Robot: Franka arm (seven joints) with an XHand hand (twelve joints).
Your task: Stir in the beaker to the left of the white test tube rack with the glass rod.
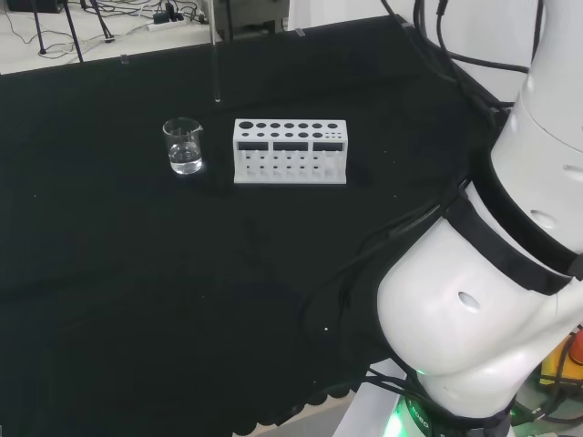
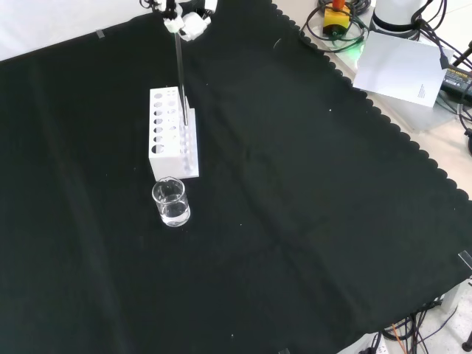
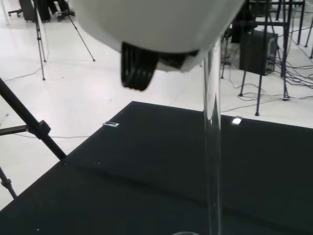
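we see the hand (image 2: pixel 186 22) at the top of the front view, its fingers pinched on the upper end of the glass rod (image 2: pixel 181 81). the rod hangs close to vertical, long axis pointing down at the cloth; in the front view its lower tip appears over the white test tube rack (image 2: pixel 173 133), while in the head view the rod (image 1: pixel 216 64) stands beyond the rack's (image 1: pixel 290 152) left end and clear of it. the wrist view confirms the rod (image 3: pixel 213 147) running straight down past the palm.

the beaker (image 2: pixel 171 202) stands just beside the rack's near end in the front view, and just left of the rack in the head view (image 1: pixel 184 146). it holds a little clear liquid.

we judge that the coming move turns on one offset: the beaker lies nearer the head camera than the rod tip and slightly to its left. the rod already stands upright, so the hand needs to translate it over the beaker mouth, then lower it.
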